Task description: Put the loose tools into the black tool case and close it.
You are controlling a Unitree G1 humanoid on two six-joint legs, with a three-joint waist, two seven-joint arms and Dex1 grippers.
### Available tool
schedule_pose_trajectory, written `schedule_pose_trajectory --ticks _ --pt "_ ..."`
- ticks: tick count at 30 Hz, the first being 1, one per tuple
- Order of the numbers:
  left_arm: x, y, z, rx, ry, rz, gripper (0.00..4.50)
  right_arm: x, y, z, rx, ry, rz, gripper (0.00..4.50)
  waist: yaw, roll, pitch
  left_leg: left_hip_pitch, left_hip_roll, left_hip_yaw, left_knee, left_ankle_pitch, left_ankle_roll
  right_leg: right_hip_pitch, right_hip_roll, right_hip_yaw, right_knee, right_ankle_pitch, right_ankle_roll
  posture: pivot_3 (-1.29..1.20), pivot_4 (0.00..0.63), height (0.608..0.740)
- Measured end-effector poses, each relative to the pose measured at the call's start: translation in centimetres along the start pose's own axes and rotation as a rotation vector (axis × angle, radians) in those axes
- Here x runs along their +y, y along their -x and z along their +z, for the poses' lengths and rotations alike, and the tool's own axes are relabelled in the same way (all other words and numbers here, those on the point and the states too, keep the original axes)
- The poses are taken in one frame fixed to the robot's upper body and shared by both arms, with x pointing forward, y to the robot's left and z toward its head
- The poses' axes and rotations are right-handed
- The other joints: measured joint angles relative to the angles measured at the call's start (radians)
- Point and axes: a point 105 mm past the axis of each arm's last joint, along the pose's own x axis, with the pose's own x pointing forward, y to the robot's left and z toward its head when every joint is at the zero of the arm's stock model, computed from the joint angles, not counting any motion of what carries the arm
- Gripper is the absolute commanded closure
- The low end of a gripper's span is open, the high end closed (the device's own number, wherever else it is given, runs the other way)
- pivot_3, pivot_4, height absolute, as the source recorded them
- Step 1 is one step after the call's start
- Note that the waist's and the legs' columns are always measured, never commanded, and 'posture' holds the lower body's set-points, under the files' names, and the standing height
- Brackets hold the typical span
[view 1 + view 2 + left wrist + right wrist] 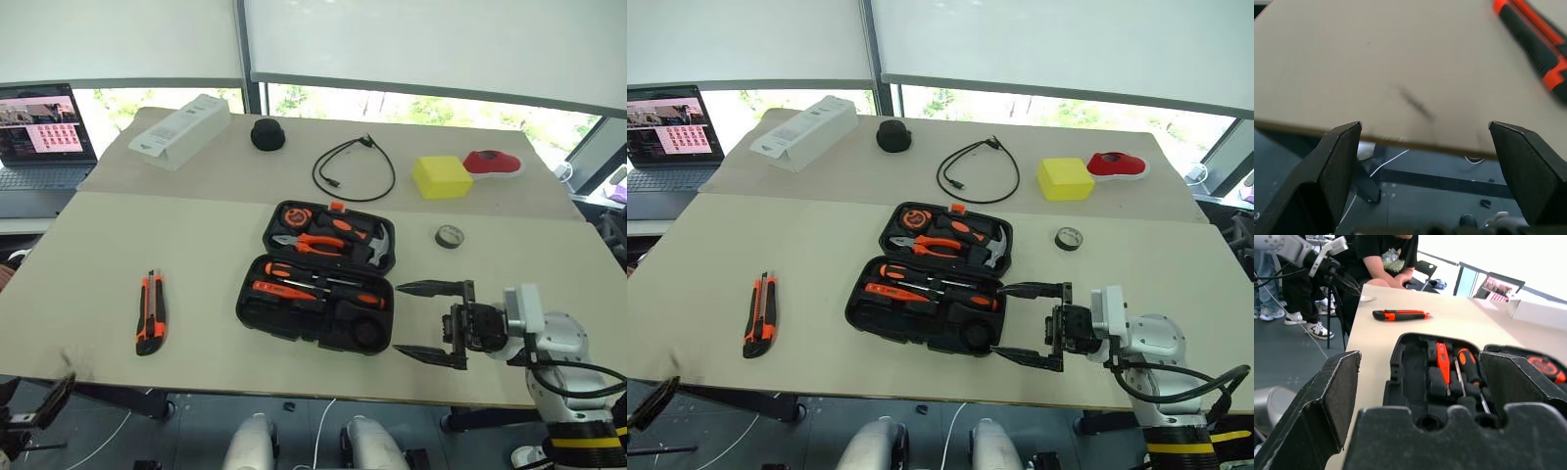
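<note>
Orange-black utility knife (150,312) lies lengthwise at left-centre of frame on the tabletop (88,255), well left of the black tool case (318,276); left pincer (1425,147), released, is nearer than the released right pincer (431,323).

I see a pale beige table (88,294) carrying a black case (318,279) with orange-and-black tools in its slots. The knife (150,312) is orange with black. The tape roll (449,236) is dark grey. Farther back sit a yellow block (442,177), a red thing on white (493,163), a white box (180,131), a black cable (353,168) and a round black object (267,134).
</note>
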Motion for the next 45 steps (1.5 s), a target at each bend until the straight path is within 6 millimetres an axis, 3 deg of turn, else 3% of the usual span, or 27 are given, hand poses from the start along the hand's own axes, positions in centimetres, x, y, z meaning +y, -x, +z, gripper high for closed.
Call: schedule_pose_trajectory --ticks 3,5,11,13,16,19,25,27,30,33,37,41,45 --pt "-1.8 -1.9 2.4 0.000 0.036 -0.026 0.03 -0.4 -1.4 1.8 -0.070 0.028 0.011 0.00 -0.004 0.000 0.000 0.000 0.000 0.000 0.000 0.000 0.000 0.002 0.000 0.000 0.003 0.000 0.000 0.00 0.150 0.740" --pt "-3.2 -2.9 3.0 0.034 0.050 -0.051 0.03 -0.7 -2.0 2.5 -0.095 0.030 0.016 0.00 -0.006 0.000 0.000 0.000 -0.001 0.000 0.000 0.000 0.000 0.002 0.000 0.001 0.003 0.000 0.000 0.00 0.150 0.740" --pt "-6.9 -6.0 2.4 0.140 0.062 -0.042 0.03 -1.4 -2.7 2.8 -0.095 -0.009 0.002 0.00 -0.007 0.000 0.000 0.000 -0.002 -0.001 -0.002 0.000 0.000 0.001 0.000 0.002 0.004 0.001 0.000 0.00 0.150 0.740" --pt "-8.3 -6.5 1.2 0.197 0.054 -0.041 0.03 -1.5 -2.7 2.8 -0.094 -0.018 0.005 0.00 -0.008 -0.001 0.000 0.000 -0.002 -0.001 -0.002 0.000 0.000 0.002 0.000 0.002 0.003 0.001 0.000 0.00 0.150 0.740" --pt "-9.0 -7.0 0.8 0.206 0.056 -0.017 0.03 -1.4 -2.7 2.7 -0.093 -0.021 0.006 0.00 -0.008 0.000 0.000 0.000 -0.002 -0.001 -0.003 0.000 0.000 0.001 0.001 0.002 0.004 0.001 0.000 0.00 0.150 0.740" --pt "-9.4 -7.5 0.8 0.200 0.058 -0.005 0.73 -1.4 -2.6 2.7 -0.092 -0.025 0.007 0.00 -0.007 0.000 0.000 0.002 -0.003 -0.001 -0.003 0.000 -0.001 0.002 0.001 0.002 0.004 0.001 -0.001 0.00 0.150 0.740" --pt "-9.2 -7.9 0.7 0.183 0.027 0.005 2.73 -1.5 -2.3 2.0 -0.078 -0.046 0.003 0.00 -0.002 0.001 0.000 0.002 -0.003 -0.001 -0.003 0.000 -0.001 0.004 0.000 0.002 0.001 0.001 0.000 0.00 0.150 0.740" --pt "-9.4 -8.0 0.8 0.165 0.014 -0.042 2.74 -1.6 -2.3 1.9 -0.076 -0.049 0.003 0.00 -0.001 0.001 0.001 0.002 -0.003 -0.001 -0.003 0.000 -0.001 0.004 0.000 0.002 0.001 0.001 -0.001 0.00 0.150 0.740" --pt "-10.1 -8.1 1.5 0.113 -0.044 -0.191 2.74 -1.5 -2.2 1.9 -0.069 -0.049 0.004 0.00 -0.002 0.000 0.001 0.000 -0.002 0.000 -0.003 0.000 -0.001 0.001 0.000 0.002 0.001 0.000 -0.002 0.00 0.150 0.740" --pt "-11.4 -7.7 4.6 -0.053 -0.210 -0.436 2.74 -1.7 -1.4 1.7 -0.035 -0.049 -0.012 0.00 -0.001 0.001 0.001 -0.001 -0.002 0.002 -0.005 0.000 -0.001 -0.001 -0.002 0.002 0.000 -0.003 -0.010 0.00 0.150 0.740" --pt "-15.7 -6.6 7.5 -0.191 -0.413 -0.867 2.74 -2.2 -0.2 1.8 0.013 -0.038 -0.048 0.00 0.008 0.002 0.002 -0.002 -0.002 0.004 -0.008 0.000 -0.001 0.000 -0.002 0.002 -0.006 -0.003 -0.011 0.00 0.150 0.740" --pt "-20.1 -6.6 7.9 -0.165 -0.723 -1.274 2.74 -1.9 1.2 1.6 0.077 -0.051 -0.070 0.00 0.017 0.002 0.002 -0.005 -0.003 0.010 -0.009 0.001 -0.001 -0.001 0.001 0.002 -0.009 0.003 -0.002 0.00 0.150 0.740" --pt "-22.0 -7.7 6.9 -0.096 -0.901 -1.453 2.74 -1.3 2.3 1.4 0.132 -0.077 -0.082 0.00 0.012 0.002 0.002 -0.007 -0.003 0.011 -0.009 0.000 0.001 -0.002 0.004 0.002 -0.010 0.002 0.000 0.00 0.150 0.740"
